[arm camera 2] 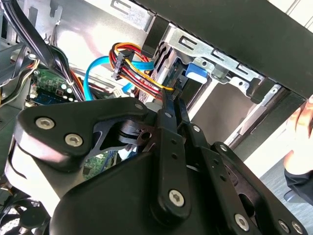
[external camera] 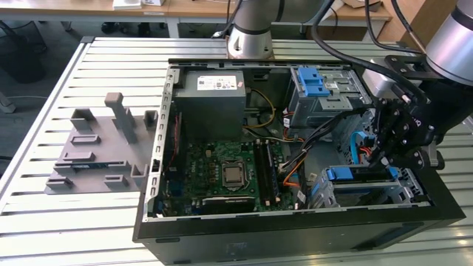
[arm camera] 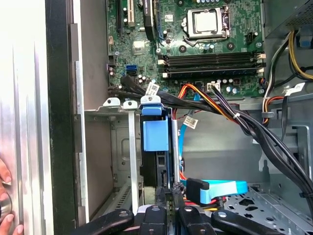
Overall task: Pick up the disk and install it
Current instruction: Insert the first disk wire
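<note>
The disk (external camera: 360, 174) stands on edge in the lower drive cage (external camera: 384, 191) at the front corner of the open computer case, on the exterior view's right. Its blue carrier bracket (arm camera: 155, 133) faces out of the cage. My black gripper (external camera: 375, 162) hangs just above the disk's rear end, inside the case. Both wrist views show the fingers (arm camera: 161, 197) pressed close together, shut, with nothing visible between them. Their tips (arm camera 2: 176, 98) sit at the disk's back edge, beside the red-and-yellow power plug (arm camera 2: 128, 63). Whether they touch the disk I cannot tell.
Black cable bundles (arm camera: 244, 125) and a blue data cable (arm camera: 220, 188) cross right by the gripper. The motherboard (external camera: 229, 172), a grey power supply (external camera: 210, 102) and an upper cage with a blue latch (external camera: 314, 83) fill the case. A person's hand (arm camera: 4, 196) rests outside the case wall. A grey fixture (external camera: 99, 149) lies on the table.
</note>
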